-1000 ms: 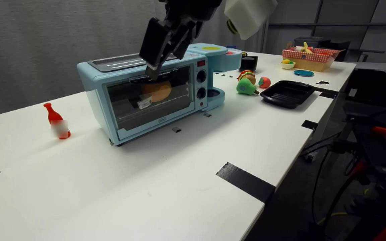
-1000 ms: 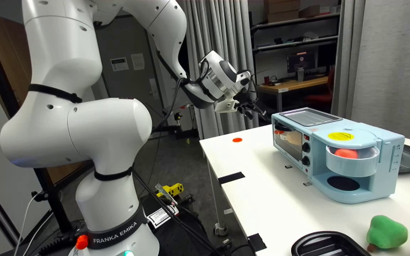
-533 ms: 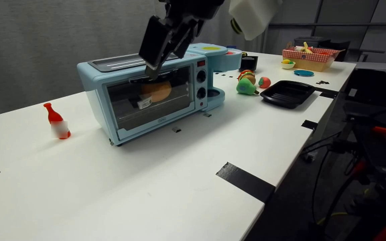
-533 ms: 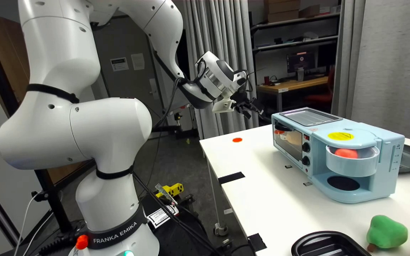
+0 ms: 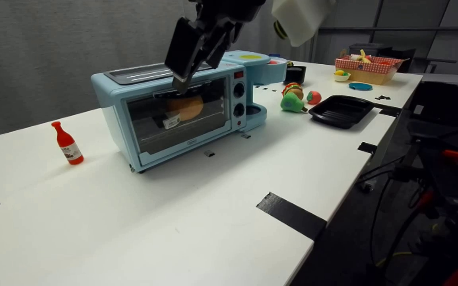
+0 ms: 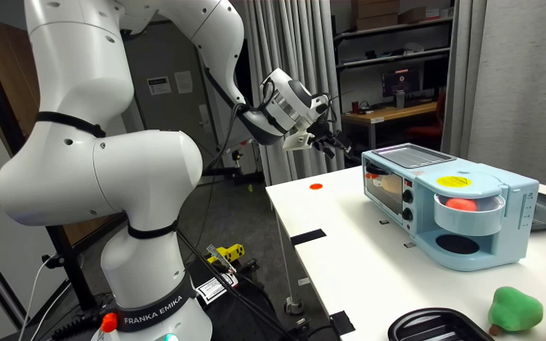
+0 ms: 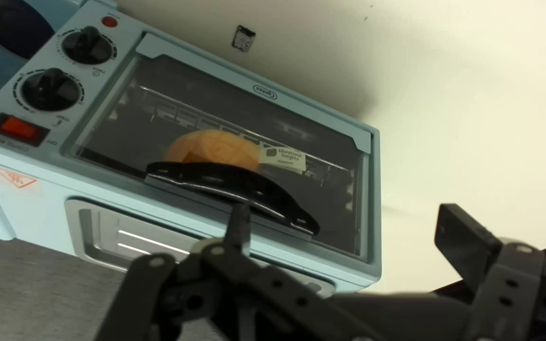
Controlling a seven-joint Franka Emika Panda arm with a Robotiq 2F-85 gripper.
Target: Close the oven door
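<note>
Wrist view: we see gripper (image 7: 344,220) spread wide. In an exterior view we have it hanging nr oven (image 6: 423,203), apart from it. Oven door (image 7: 235,104) closed, upright in oven's front, blk handle (image 7: 235,183) along top edge. Behind door we note orange item (image 7: 225,143). Red btl (image 5: 68,143) on white tbl (image 5: 133,230), nr oven's end opp. knobs (image 5: 239,90).

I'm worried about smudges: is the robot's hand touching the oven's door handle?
Apart. In an exterior view, a strip of background shows between the hand and the whole oven, including its door handle.
</note>
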